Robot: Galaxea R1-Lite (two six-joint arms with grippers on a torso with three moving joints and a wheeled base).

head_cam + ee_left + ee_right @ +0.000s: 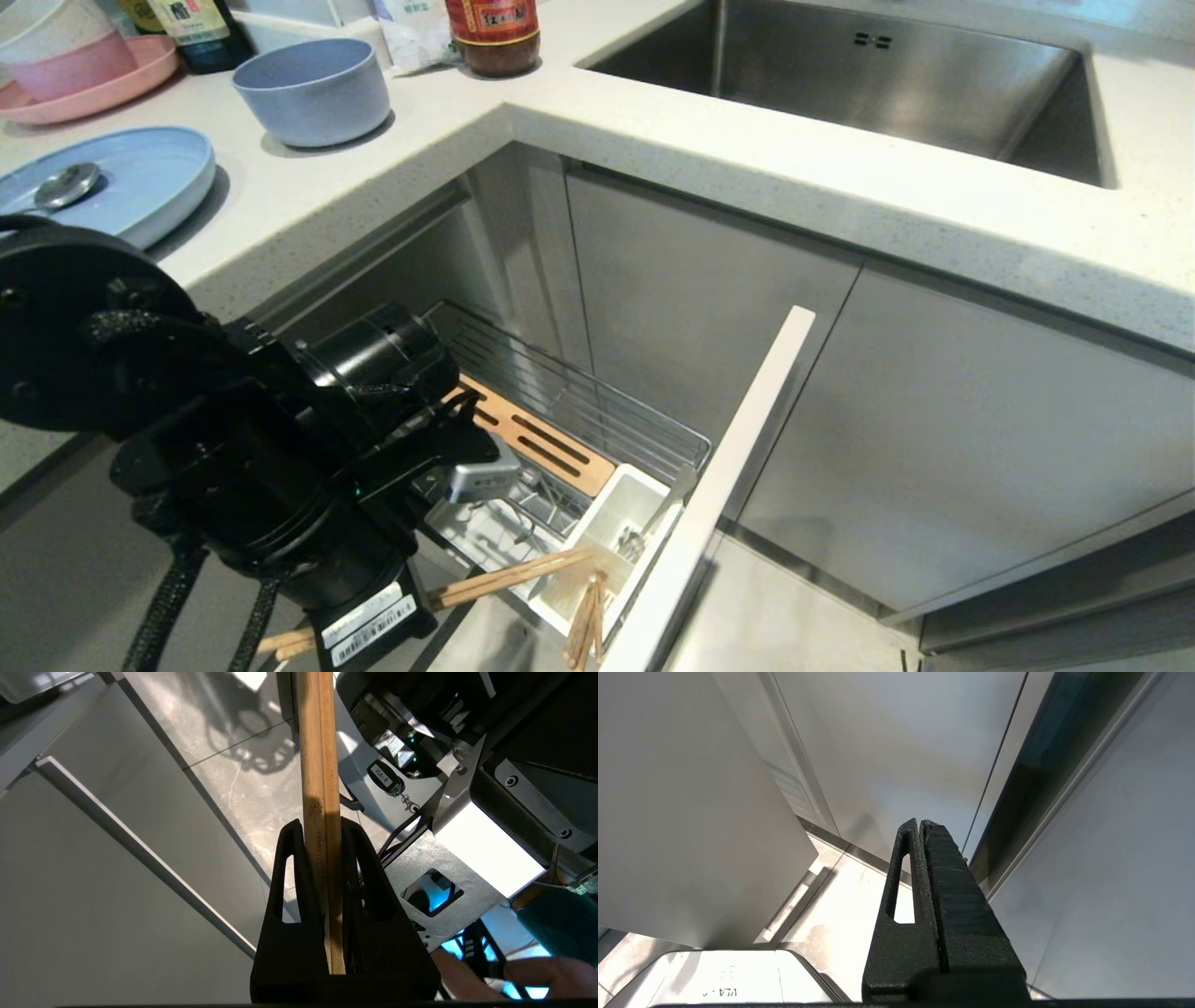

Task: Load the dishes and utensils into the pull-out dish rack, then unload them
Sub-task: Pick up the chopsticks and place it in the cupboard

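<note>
The left gripper (pixel 321 826) pinches the chopsticks (pixel 319 765) between its fingers, low beside the pulled-out dish rack (pixel 597 420). The right gripper (pixel 920 823) has its fingers pressed together, empty.

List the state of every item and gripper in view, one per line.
pull-out dish rack: pulled out
chopsticks: clamped in left gripper
left gripper: shut on chopsticks
right gripper: shut, empty
spoon: lying on plate
plate: on counter
bowl: upright on counter, empty

White speckled countertop (pixel 653 140) — blue plate (pixel 140 177), blue-grey bowl (pixel 313 91), pink plate (pixel 112 79), bottles (pixel 492 35)
</note>
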